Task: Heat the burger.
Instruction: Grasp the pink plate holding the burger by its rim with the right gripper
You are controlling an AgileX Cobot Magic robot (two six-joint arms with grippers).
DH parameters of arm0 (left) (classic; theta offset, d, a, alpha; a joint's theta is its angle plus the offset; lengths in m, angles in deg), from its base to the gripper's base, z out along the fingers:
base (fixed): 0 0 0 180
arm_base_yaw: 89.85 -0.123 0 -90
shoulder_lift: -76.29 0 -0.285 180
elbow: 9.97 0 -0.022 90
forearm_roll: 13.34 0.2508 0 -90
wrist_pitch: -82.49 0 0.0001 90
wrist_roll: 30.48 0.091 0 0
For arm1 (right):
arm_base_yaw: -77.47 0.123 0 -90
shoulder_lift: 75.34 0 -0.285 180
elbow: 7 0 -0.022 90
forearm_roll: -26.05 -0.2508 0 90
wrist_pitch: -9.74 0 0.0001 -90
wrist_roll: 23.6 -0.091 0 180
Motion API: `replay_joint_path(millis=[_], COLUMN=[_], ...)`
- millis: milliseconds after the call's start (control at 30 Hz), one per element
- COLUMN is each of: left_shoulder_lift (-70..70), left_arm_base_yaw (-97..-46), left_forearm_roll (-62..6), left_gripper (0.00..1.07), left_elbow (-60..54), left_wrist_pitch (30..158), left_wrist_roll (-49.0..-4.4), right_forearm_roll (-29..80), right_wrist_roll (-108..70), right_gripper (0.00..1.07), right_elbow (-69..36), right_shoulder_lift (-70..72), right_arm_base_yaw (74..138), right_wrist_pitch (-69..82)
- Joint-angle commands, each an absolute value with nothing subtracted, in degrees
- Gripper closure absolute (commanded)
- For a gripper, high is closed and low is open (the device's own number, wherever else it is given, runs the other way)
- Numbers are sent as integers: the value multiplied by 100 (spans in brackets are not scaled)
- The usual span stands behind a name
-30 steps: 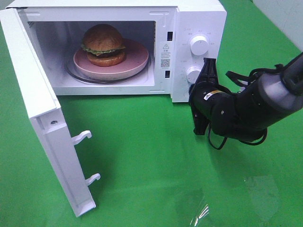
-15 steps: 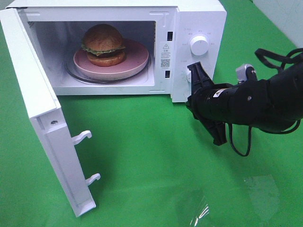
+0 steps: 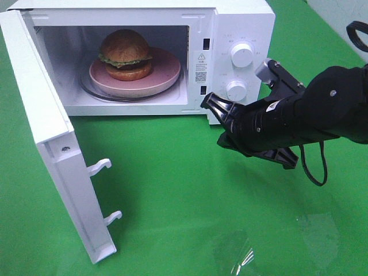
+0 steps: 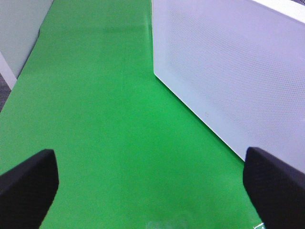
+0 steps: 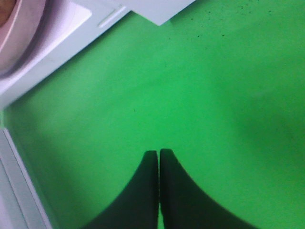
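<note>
The burger (image 3: 125,54), with a golden-brown bun and a lettuce edge, sits on a pink plate (image 3: 165,73) inside the open white microwave (image 3: 241,23). My right gripper (image 3: 208,103) is shut and empty. It hovers low over the green table, just in front of the oven opening's lower right corner, and points left. In the right wrist view its fingers (image 5: 158,157) are pressed together, with the plate's edge (image 5: 16,33) far ahead. My left gripper (image 4: 152,188) is open and empty beside a white perforated microwave panel (image 4: 228,81). It is out of the exterior high view.
The microwave door (image 3: 52,144) stands wide open to the left, with two latch hooks (image 3: 99,167) sticking out. Two knobs (image 3: 241,54) sit on the control panel right of the opening. A green cloth (image 3: 184,201) covers the table.
My right arm has swung from beside the control panel to the left. Its gripper now points towards the front of the oven opening. The burger, plate and door have not moved.
</note>
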State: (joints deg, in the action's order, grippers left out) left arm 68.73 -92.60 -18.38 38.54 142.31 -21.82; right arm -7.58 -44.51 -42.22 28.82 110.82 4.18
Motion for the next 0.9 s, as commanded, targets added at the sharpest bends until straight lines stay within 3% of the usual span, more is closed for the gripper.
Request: replay_joint_path(millis=[33,233,433,533,600,767,900], left_shoulder_lift=[6976,6976,6976,6976,6976,6976,6976], left_arm_base_yaw=[-9266,-9266,-9266,-9266,-9266,-9266,-9266], left_forearm_roll=[-1861,-1861,-1861,-1861,-1861,-1861,-1861], left_gripper=[9,9,9,9,9,9,9], left_elbow=[3865,3865,3865,3865,3865,3865,3865], left_wrist_pitch=[14225,14225,14225,14225,14225,14225,14225], left_wrist_roll=[-2234,-2234,-2234,-2234,-2234,-2234,-2234], right_forearm_roll=[-684,-174,1241,1413,1969,2192,2559], right_wrist_roll=[-3523,-3133,-2784,-2704,-2131,-1506,201], right_gripper=[106,106,105,105,105,105,104], right_elbow=[-4193,-4193,-3821,-3712,-3322,-3082,-2721], right_shoulder_lift=[2698,2515,2314,2314,2314,2314,2314], right_arm_base_yaw=[11059,11059,11047,11047,11047,11047,11047], right_wrist_pitch=[1146,1759,3123,3369,4125,4584,5185])
